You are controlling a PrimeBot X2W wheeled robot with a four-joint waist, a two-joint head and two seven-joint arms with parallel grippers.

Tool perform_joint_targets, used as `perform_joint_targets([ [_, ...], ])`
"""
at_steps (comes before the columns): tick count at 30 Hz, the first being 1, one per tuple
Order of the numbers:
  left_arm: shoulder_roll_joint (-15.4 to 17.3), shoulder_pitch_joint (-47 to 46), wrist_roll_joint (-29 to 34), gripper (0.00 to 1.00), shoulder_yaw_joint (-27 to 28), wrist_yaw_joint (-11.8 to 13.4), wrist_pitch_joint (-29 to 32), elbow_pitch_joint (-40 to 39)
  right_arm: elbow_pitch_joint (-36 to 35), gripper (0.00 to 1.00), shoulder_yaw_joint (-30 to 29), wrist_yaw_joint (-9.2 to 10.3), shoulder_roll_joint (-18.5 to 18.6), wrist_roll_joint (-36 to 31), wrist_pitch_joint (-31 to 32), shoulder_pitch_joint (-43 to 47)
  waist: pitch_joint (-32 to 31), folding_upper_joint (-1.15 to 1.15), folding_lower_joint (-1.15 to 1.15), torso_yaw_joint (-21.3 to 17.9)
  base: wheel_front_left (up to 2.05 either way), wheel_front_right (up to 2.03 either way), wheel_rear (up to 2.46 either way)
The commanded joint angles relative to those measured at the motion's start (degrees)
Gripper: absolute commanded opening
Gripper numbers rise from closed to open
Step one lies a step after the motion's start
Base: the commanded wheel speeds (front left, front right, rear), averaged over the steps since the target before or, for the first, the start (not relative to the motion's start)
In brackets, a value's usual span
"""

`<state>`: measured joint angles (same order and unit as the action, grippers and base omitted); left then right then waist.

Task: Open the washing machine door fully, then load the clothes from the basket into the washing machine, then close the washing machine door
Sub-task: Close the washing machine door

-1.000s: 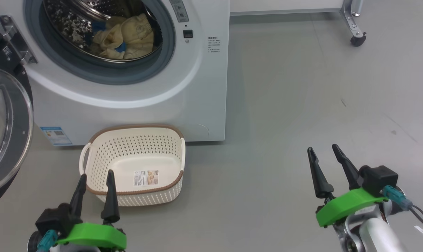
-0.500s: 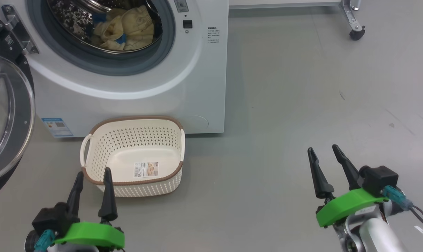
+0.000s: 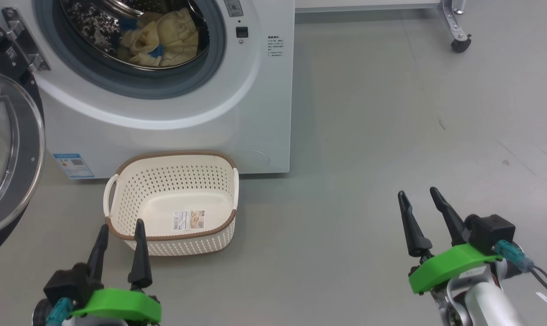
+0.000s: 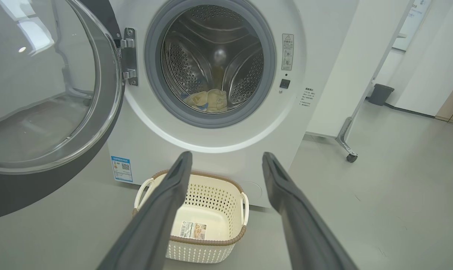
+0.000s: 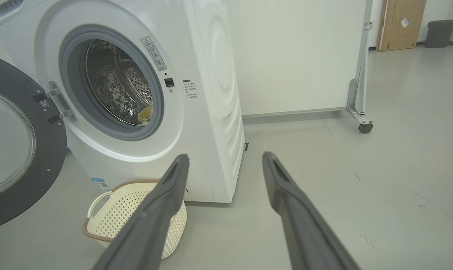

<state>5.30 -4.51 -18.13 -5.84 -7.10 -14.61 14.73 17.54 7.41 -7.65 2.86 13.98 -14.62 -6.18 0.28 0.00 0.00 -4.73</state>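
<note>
The washing machine door (image 3: pixel 11 149) is standing swung open at the left of the washing machine (image 3: pixel 174 113), and the clothes (image 3: pixel 160 38) are lying inside the steel drum (image 4: pixel 211 56). The basket (image 3: pixel 187 246) is sitting on the floor (image 3: pixel 368 136) just in front of the machine, its label sticker (image 3: pixel 189 220) showing on its bottom. The left gripper (image 3: pixel 122 225) is hovering just before the basket, fingers spread wide and empty. The right gripper (image 3: pixel 416 192) is hovering over floor well to the right, fingers likewise wide and empty.

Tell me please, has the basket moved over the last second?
No: the basket keeps its place beside the blue label on the washing machine; the camera shifted.
</note>
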Motion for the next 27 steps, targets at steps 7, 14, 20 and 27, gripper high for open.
perform_joint_targets([
  [7, 0.53, -2.29, 0.57, 1.0, 2.04, -0.35, -0.39, -1.48, -1.59, 1.0, 1.11, 0.16, 0.05, 0.03, -0.38, -2.04, -0.17, 0.0, 0.0, -0.1, 0.0, 0.0, 0.0],
  [14, 0.51, -2.42, 0.53, 1.0, 1.97, -0.36, -0.39, -1.06, -1.42, 1.0, 1.09, 0.16, 0.04, 0.01, -0.38, -2.18, -0.19, 0.0, 0.0, -0.15, 0.0, 0.0, 0.0],
  [20, 0.46, -2.42, 0.57, 1.0, 1.89, -0.37, -0.39, -0.92, -1.39, 1.0, 1.05, 0.16, 0.03, -0.04, -0.38, -2.22, -0.16, 0.0, 0.0, -0.09, 0.0, 0.0, 0.0],
  [27, 0.36, -2.33, 0.81, 1.0, 1.88, -0.37, -0.39, -0.51, -1.3, 1.0, 1.07, 0.16, 0.03, 0.08, -0.38, -2.12, -0.39, 0.0, 0.0, -0.1, 0.0, 0.0, 0.0],
])
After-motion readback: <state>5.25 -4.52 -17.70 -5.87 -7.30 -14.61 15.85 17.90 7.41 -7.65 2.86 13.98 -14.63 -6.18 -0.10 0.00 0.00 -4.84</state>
